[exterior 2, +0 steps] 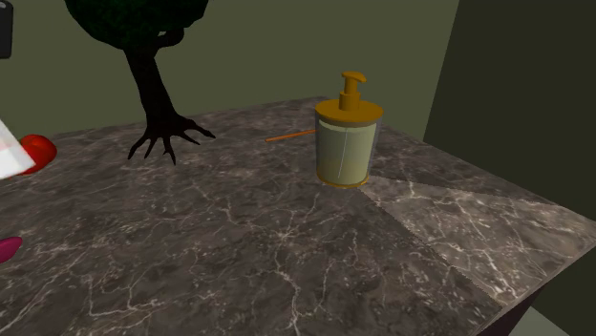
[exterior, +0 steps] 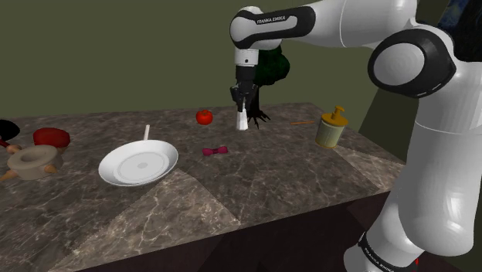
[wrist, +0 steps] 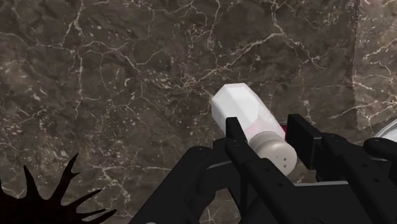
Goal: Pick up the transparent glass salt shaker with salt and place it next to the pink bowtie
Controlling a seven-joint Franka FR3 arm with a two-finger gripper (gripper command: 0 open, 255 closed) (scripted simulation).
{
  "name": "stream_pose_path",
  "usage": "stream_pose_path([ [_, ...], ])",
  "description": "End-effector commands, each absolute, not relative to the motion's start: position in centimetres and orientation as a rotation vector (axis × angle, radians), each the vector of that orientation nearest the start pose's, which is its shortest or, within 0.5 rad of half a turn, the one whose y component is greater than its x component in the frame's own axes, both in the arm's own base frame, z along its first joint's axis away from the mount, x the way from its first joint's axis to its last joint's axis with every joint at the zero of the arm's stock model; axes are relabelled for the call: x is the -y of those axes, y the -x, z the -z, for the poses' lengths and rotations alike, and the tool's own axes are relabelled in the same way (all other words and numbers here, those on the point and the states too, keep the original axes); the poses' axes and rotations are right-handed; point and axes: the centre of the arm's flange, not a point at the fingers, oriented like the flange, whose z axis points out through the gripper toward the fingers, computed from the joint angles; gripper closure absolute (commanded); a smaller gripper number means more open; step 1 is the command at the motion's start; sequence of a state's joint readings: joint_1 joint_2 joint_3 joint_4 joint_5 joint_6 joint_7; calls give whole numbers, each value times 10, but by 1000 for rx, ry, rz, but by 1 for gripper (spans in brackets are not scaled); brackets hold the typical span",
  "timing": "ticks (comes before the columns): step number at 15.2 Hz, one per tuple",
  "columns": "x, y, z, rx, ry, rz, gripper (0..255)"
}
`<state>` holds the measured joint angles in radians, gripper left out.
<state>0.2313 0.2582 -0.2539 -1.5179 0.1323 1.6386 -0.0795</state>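
A: What does the shoulder view give?
B: The pincer (exterior: 242, 96) pinches the white salt shaker (exterior: 242, 120) by its top, over the marble surface (exterior: 255, 193). The shaker is near the tomato (exterior: 204, 117) and apart from the pink bowtie (exterior: 215, 151).
A: And the second exterior view?
B: The shaker's edge shows at that view's left, well apart from the soap dispenser (exterior 2: 348, 143).
A: The wrist view?
B: Both fingers (wrist: 234, 130) clasp the shaker near its capped end, above the marble.
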Motion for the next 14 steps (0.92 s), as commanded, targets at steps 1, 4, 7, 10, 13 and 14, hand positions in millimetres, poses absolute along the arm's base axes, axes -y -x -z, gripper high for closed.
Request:
stream_pose_path([
  [1,-16,-623,-496,66,3062,-192,255],
  [4,-16,-623,-481,66,3062,-192,255],
  [7,-16,-623,-465,66,3062,-192,255],
  [10,-16,-623,-449,66,3062,-192,255],
  [13,-16,-623,-433,66,3062,-192,255],
  [14,-16,-623,-428,66,3062,-192,255],
])
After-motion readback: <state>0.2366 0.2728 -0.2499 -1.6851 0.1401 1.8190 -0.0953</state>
